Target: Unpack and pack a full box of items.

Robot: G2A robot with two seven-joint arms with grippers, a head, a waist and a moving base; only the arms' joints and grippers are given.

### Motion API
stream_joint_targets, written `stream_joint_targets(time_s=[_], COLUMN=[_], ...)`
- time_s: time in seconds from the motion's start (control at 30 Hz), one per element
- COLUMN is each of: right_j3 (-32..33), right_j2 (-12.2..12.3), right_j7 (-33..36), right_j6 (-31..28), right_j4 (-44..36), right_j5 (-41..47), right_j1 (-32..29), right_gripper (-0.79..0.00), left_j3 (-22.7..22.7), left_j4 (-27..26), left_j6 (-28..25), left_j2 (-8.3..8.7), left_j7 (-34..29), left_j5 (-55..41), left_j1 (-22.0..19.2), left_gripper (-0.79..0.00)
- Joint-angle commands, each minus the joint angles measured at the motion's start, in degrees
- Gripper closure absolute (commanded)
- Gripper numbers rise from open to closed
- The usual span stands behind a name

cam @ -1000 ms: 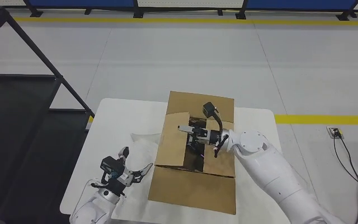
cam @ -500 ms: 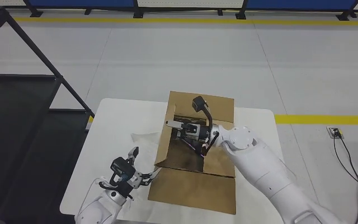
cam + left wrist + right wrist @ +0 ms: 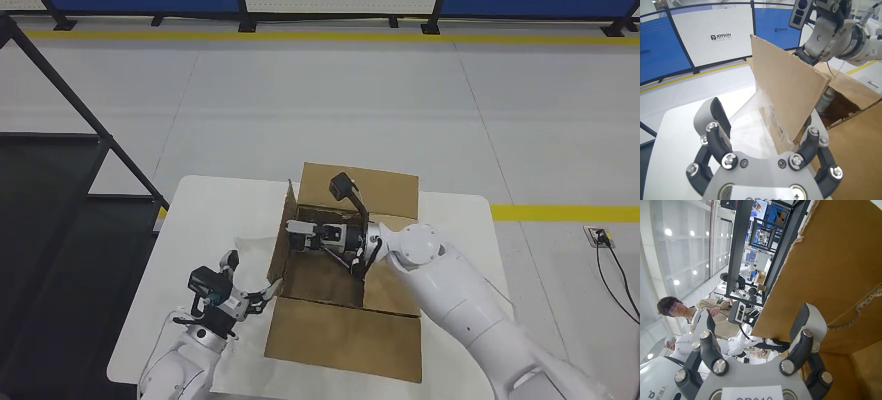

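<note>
My left pincer (image 3: pixel 762 113) is released, its fingers spread wide, low over the white table (image 3: pixel 200 215) and just outside the cardboard box (image 3: pixel 345 340); the box sits on the table with its top open. The box's side flap (image 3: pixel 789 85) stands upright directly ahead of this pincer; one finger (image 3: pixel 720 113) is well clear of the card; the flap's lower corner comes down right at the other finger, and I cannot tell whether they touch. A crumpled sheet of clear plastic (image 3: pixel 751 117) lies on the table beneath and ahead of the left pincer, running up to the box wall. Past the flap, inside the box, a white bottle (image 3: pixel 826 99) with a teal band stands upright. My right pincer (image 3: pixel 756 311) is over the box opening, on the opposite side of the same flap from the left pincer; it too is released, jaws apart; the flap's edge passes between its fingers, nearer to one finger than the other; contact there cannot be confirmed. The two pincers are near each other, with only the flap between them.
</note>
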Motion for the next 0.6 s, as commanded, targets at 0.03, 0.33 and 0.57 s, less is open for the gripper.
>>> stream_joint_targets(time_s=[0.03,0.33,0.57], right_j3=[0.5,4.8,10.4], right_j2=[-0.2,1.4,4.0], right_j7=[0.7,0.6,0.0], right_j6=[-1.1,-5.3,-6.3], right_j4=[1.1,0.2,-4.7], right_j5=[0.2,-1.9,-4.2], right_j1=[0.0,-2.7,-7.5], right_gripper=[-0.785,-0.785,-0.785], left_j3=[-1.0,-4.4,-5.8], left_j4=[-0.2,0.9,4.0], left_j6=[0.6,2.1,1.9], left_j2=[0.03,0.2,0.39], left_j7=[0.1,-0.6,-1.5], left_j5=[-1.2,-3.4,-2.9], left_j1=[0.4,1.4,1.7], left_gripper=[-0.785,-0.785,-0.785])
